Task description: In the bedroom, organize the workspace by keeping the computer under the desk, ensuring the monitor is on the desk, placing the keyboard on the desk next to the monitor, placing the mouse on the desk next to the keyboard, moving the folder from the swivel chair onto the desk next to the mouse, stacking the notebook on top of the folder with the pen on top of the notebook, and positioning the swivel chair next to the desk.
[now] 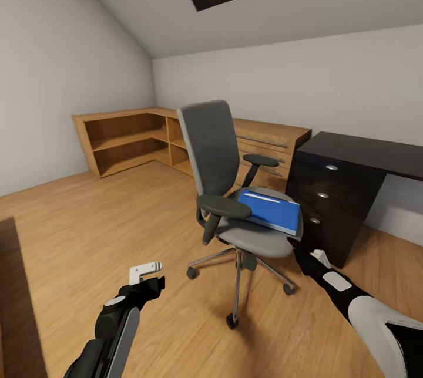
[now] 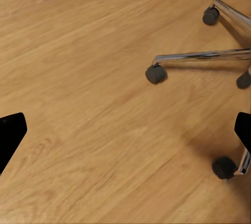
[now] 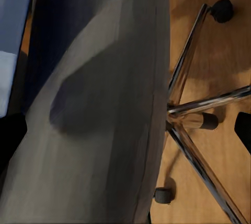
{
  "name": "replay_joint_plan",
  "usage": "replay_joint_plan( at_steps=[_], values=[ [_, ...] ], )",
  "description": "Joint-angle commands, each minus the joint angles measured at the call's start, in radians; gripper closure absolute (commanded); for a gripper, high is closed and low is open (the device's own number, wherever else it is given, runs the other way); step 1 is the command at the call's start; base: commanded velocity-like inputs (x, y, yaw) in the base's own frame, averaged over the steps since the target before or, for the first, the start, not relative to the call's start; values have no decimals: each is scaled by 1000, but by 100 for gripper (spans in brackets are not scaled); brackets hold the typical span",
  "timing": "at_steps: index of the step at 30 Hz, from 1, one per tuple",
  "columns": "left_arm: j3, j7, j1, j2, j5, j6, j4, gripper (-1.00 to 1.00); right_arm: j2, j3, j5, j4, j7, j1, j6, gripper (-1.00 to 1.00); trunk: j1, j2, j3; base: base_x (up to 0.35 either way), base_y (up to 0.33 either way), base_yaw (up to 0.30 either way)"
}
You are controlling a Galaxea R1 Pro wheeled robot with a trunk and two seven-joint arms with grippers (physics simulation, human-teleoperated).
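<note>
Resting on swivel chair point(image 1: 235, 190) seat – blue folder point(image 1: 271, 211); left gripper point(image 1: 145, 272) spread, right gripper point(image 1: 314, 257) state unclear.

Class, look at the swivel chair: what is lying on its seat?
A blue folder lies on the swivel chair seat, with a thin white pen-like item on top. Anything beneath the folder is covered.

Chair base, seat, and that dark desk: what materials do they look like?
Swivel chair base: polished metal, judging by bright reflections on the spokes; casters look like black plastic. Seat: matte grey, likely fabric. Desk: dark wood-look finish with small shiny knobs.
</note>
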Motion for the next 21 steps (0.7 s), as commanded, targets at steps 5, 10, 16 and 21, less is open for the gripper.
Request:
replay_joint_plan(
  at_steps=[5, 10, 16, 21],
  values=[
    [-1, 9, -1, 0, 11, 3, -1, -100, 0, 15, 10, 12, -1, 0, 2, -100, 1, 0, -1, 243, 0, 0],
    [-1, 10, -1, 0, 11, 4, -1, -100, 0, 15, 10, 12, -1, 0, 1, -100, 1, 0, -1, 227, 0, 74],
    [-1, 12, -1, -1, 11, 4, -1, -100, 0, 16, 10, 12, -1, 0, 1, -100, 1, 0, 3, 39, 0, 149],
    [-1, 12, -1, -2, 11, 5, 0, -100, 0, 16, 10, 12, -1, 0, 1, -100, 1, 0, 7, 3, 0, 160]
  ],
)
